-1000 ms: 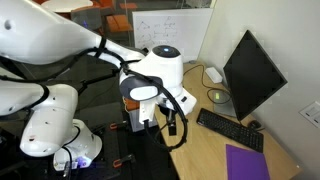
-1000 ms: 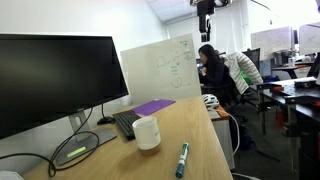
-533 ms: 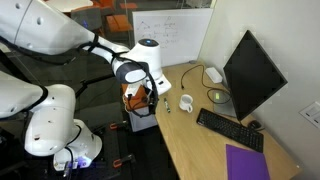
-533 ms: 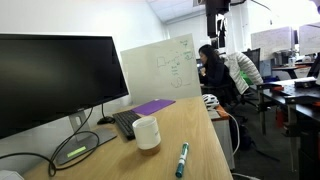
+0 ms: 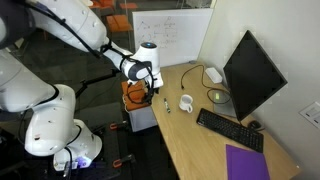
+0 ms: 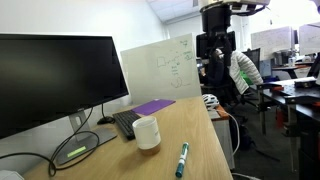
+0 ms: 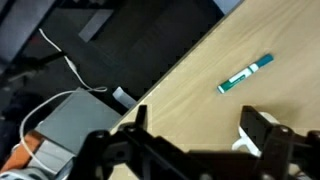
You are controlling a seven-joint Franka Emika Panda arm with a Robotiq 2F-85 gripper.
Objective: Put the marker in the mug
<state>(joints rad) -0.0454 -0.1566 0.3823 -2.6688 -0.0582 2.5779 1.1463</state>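
The green and white marker (image 5: 167,104) lies flat on the wooden desk near its edge, also seen in the other exterior view (image 6: 182,158) and in the wrist view (image 7: 246,74). The small white mug (image 5: 186,103) stands upright beside it (image 6: 147,132); in the wrist view only a white sliver of it (image 7: 243,146) shows by one finger. My gripper (image 5: 150,88) (image 6: 215,48) hangs high above the desk edge, open and empty (image 7: 200,135). It is well above the marker and the mug.
A black keyboard (image 5: 228,128), a monitor (image 5: 250,72) and a purple notebook (image 5: 246,162) sit further along the desk. A whiteboard (image 6: 160,68) stands behind. A grey box with cables (image 7: 70,125) is beside the desk.
The arm has swung away from the exterior camera and down toward the desk edge. The gripper has come lower into the other exterior view. Marker and mug have not moved.
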